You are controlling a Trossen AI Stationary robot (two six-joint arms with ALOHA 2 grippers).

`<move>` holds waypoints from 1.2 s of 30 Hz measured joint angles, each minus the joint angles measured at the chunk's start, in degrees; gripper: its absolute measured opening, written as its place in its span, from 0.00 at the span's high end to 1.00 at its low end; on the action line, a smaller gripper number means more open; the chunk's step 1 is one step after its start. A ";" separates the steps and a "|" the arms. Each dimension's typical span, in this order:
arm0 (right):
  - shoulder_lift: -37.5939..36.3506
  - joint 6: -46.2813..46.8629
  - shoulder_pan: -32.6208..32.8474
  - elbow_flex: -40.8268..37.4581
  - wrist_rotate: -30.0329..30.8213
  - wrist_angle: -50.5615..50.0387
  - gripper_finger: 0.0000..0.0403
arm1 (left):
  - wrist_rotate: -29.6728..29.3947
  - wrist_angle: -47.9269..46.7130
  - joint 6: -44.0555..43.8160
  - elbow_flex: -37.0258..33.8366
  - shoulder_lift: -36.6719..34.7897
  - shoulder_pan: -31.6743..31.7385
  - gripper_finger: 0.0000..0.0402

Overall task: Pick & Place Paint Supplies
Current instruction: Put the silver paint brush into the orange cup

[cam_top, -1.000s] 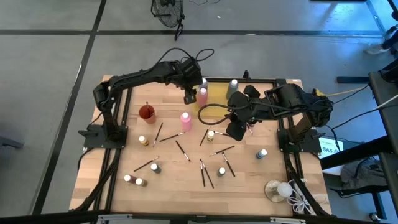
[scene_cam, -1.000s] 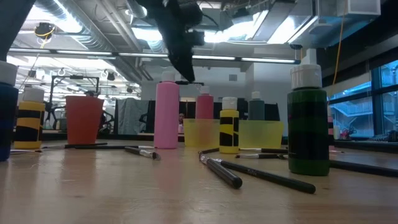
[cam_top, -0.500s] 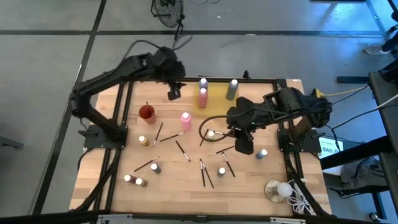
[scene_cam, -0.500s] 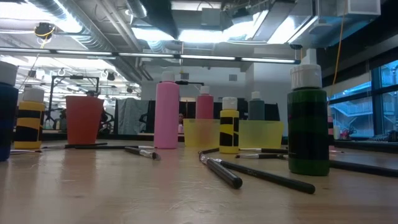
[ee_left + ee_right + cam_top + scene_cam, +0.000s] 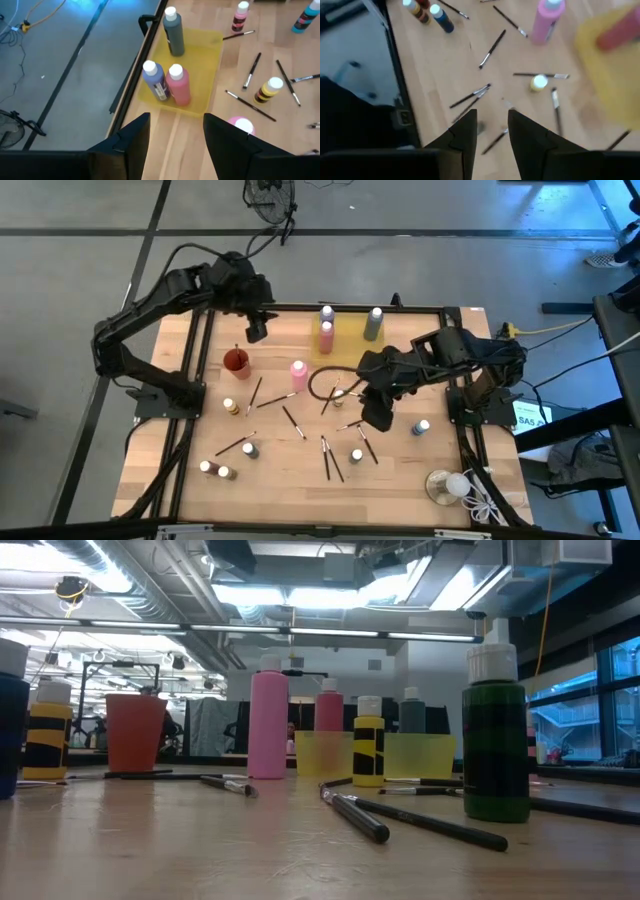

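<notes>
1. The paint supplies are lying scattered over the table [image 5: 270, 480]; thin paintbrushes [image 5: 331, 459] are crossing each other at the lower centre of the high view, small bottles are standing among them, and three bottles are already sitting in the yellow tray [image 5: 345, 340] at the upper centre.
2. The right end effector [image 5: 374, 412] is hovering right of centre above the brushes, its fingers standing a little apart and carrying nothing; coming down on brushes that are lying this close together, it is risking pinching two at once or flicking one away.
3. The yellow-and-black bottle [image 5: 339, 396] is standing just beside that end effector; a sideways sweep is likely to tip it and send it rolling.
4. The pink bottle [image 5: 298, 373] is standing upright left of centre; a brush dragged past could knock it over.
5. The left end effector [image 5: 256, 330] is hanging at the upper left, spread and empty, near the red cup [image 5: 236, 363]; both arms reaching for the tray together could collide.
</notes>
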 joint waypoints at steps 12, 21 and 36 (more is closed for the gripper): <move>0.25 27.20 2.05 -0.93 1.98 0.03 0.72 | 0.02 -1.47 0.00 0.00 0.00 0.00 0.56; 0.46 34.49 3.84 -15.20 -1.12 -0.03 0.72 | 0.11 -8.08 -2.17 0.00 -0.09 -0.04 0.58; 0.46 32.77 2.51 -23.12 -2.61 1.77 0.72 | 0.26 -13.97 -11.50 0.00 -8.42 -3.02 0.60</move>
